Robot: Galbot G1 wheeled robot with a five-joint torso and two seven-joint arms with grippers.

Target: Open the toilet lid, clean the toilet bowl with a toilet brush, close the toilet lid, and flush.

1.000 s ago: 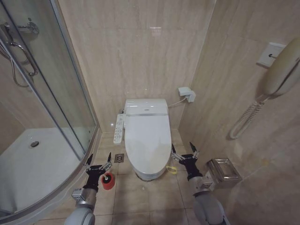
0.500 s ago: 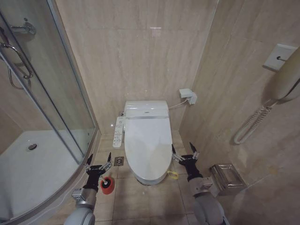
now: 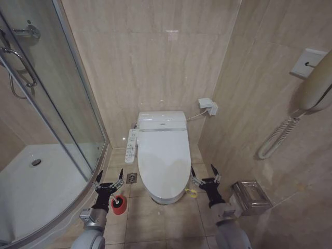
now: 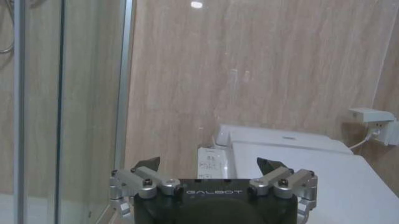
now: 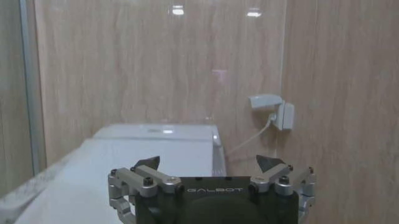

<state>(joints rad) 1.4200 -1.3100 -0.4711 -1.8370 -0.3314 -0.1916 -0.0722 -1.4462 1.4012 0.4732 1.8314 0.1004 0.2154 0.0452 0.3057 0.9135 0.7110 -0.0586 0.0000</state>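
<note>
The toilet lid (image 3: 163,158) is a glossy white oval lying shut on the toilet, so the inside of the toilet bowl is hidden. A yellow strap (image 3: 190,193) hangs at the lid's front right rim. The toilet brush (image 3: 119,204) stands on the floor tiles left of the toilet, its red base showing. My left gripper (image 3: 110,175) hovers open just above the brush. My right gripper (image 3: 203,170) is open beside the lid's right edge, close above the strap. The left wrist view shows the open left gripper (image 4: 209,163) and the lid (image 4: 349,186). The right wrist view shows the open right gripper (image 5: 207,162) beside the lid (image 5: 124,163).
A curved glass shower screen (image 3: 57,104) and a white shower tray (image 3: 31,181) fill the left side. A control panel (image 3: 132,144) sticks out on the toilet's left, with a floor drain (image 3: 132,178) below it. On the right wall hang a socket (image 3: 207,106), a handset (image 3: 316,83) and a metal paper holder (image 3: 250,194).
The whole picture shifted as the camera moved. My right gripper has sunk slightly beside the lid. The lid stays shut and the brush has not moved.
</note>
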